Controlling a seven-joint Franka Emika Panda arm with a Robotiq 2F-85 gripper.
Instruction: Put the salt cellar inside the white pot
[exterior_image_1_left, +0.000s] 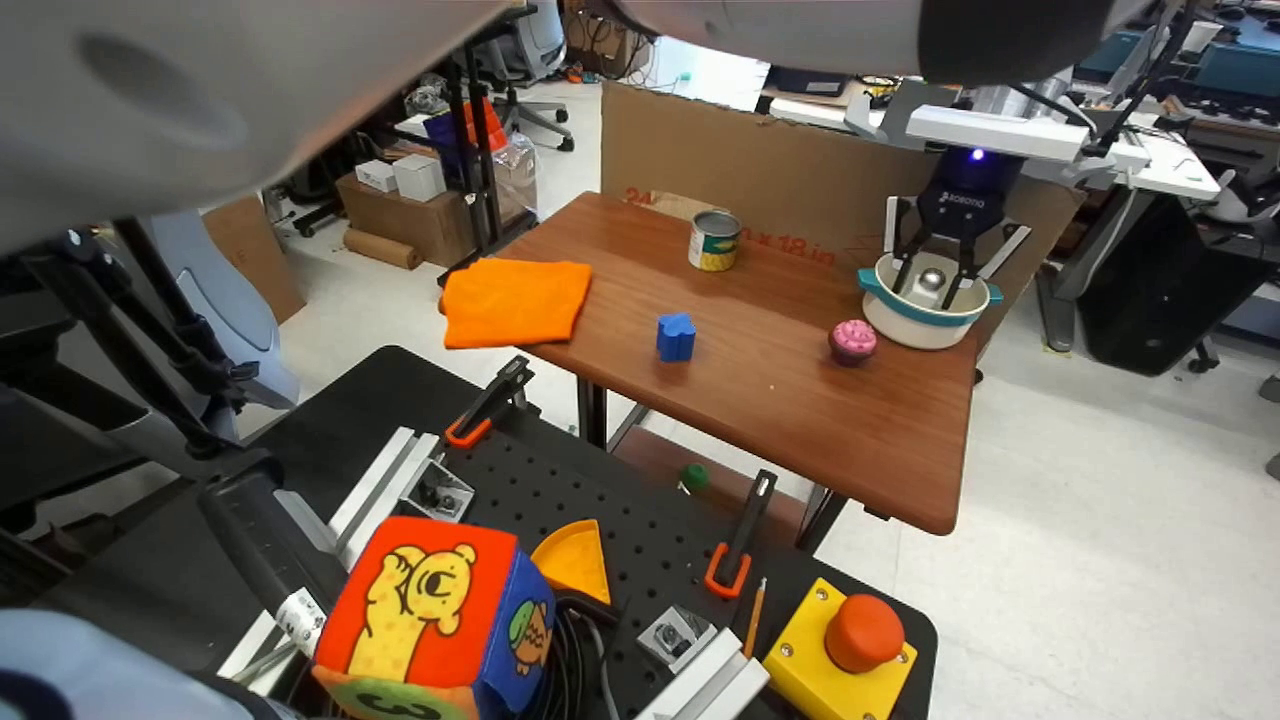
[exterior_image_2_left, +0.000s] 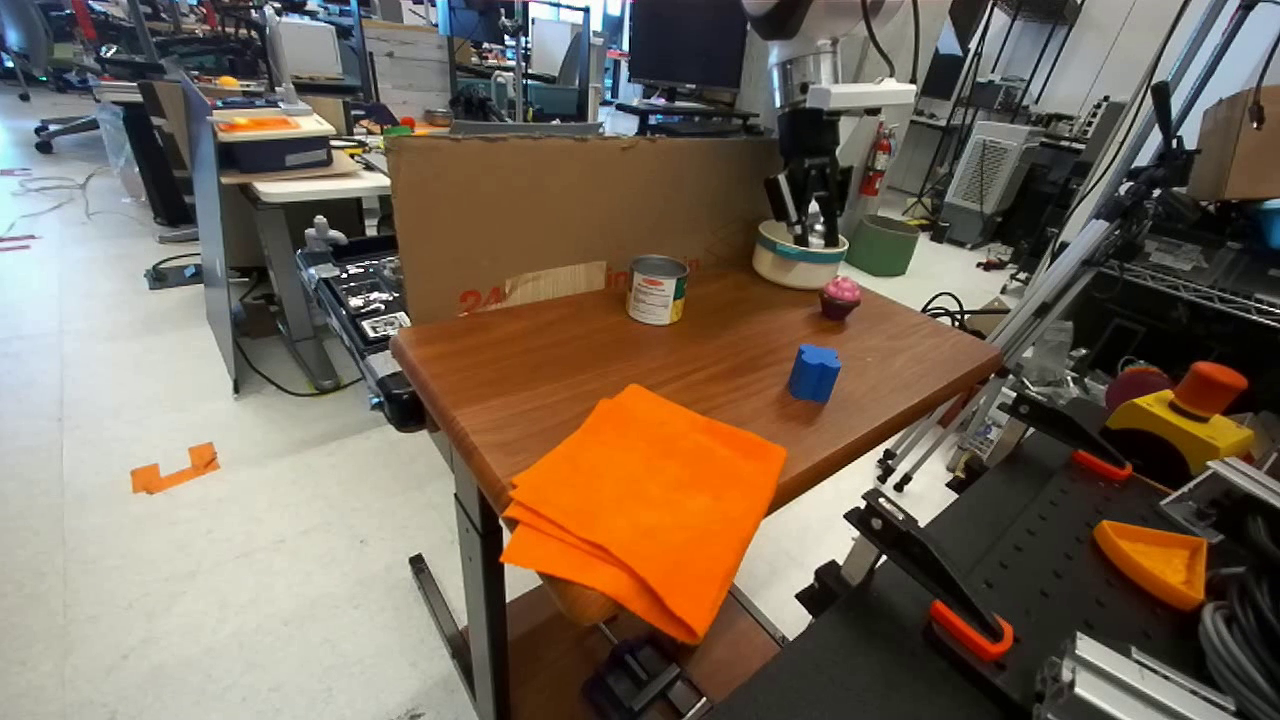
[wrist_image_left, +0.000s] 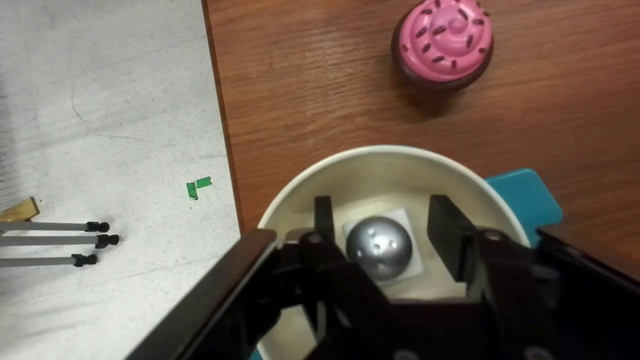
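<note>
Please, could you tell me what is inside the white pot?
The salt cellar stands inside the white pot, silver dome upward. In the wrist view, the open claw straddles it and covers part of the interior; anything there, or under the cellar, cannot be seen.

White arm (exterior_image_1_left: 800, 36), black jaws, violet light (exterior_image_1_left: 978, 154)

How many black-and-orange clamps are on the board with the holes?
2 in view: one clamp sits nearer the orange cloth, the other clamp nearer the emergency stop button. The toy cube hides some of the board, so more might be hidden.
</note>
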